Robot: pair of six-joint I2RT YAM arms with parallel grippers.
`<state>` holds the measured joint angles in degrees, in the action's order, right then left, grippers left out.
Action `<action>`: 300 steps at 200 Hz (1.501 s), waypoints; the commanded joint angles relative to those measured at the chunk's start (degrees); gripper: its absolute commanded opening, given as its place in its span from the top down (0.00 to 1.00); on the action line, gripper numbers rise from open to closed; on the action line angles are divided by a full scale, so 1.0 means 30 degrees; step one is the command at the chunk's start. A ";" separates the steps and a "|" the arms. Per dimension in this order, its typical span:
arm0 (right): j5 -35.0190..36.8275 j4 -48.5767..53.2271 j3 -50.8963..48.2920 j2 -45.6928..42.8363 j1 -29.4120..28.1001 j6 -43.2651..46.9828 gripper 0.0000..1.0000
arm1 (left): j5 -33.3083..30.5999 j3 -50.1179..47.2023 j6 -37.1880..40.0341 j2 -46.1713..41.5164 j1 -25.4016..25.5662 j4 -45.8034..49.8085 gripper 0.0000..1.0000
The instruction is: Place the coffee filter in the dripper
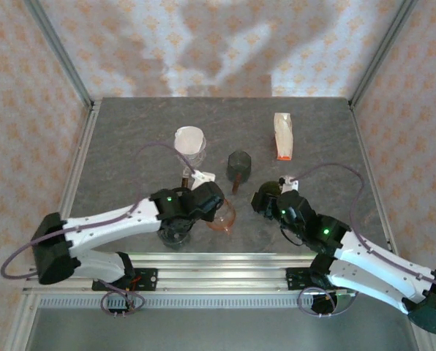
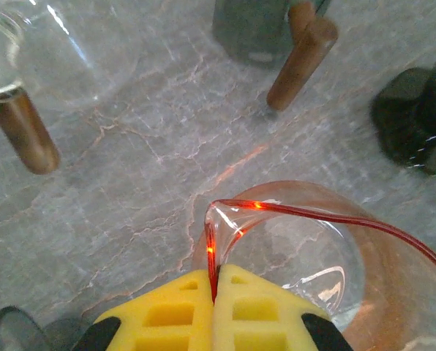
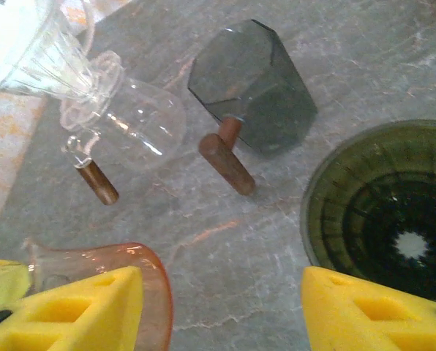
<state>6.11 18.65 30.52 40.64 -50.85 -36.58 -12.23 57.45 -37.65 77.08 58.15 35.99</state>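
Coffee filter point(image 1: 282, 136) seems placed, sitting in the clear dripper far back on the bench point(image 1: 130, 131); my left fingers point(image 2: 167, 314) clench the pink dripper point(image 2: 393, 292) by its rim, right fingers point(image 3: 79, 307) spread, empty.

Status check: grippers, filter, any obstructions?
Left gripper shut on pink glass vessel's rim. Right gripper open, empty, beside green dripper. White filter sits in clear dripper. Grey dripper lies between.

No word, label, brand mark or number is showing legibly on anything here — the white packet point(image 1: 282, 136) with the orange end, lying in the top view, is appearing too small for any print on it to be made out.
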 commanded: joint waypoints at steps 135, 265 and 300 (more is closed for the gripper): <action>0.0863 0.1666 -0.0624 -0.0774 -0.0071 -0.0641 0.39 | -0.0699 0.0101 -0.0488 0.3092 0.0618 -0.2203 0.85; 0.0510 0.1939 0.0204 0.0586 -0.0071 -0.0209 0.37 | -0.1729 -0.0535 -0.0458 -0.2256 0.0674 -0.2299 0.27; 0.4308 0.4510 0.0776 0.0932 0.0298 -0.1742 0.36 | -0.2479 -0.2190 -0.0735 -0.5467 0.0661 -0.2557 0.00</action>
<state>9.47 26.06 30.17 43.59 -50.85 -38.70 -15.62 54.61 -39.18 65.45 59.66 28.36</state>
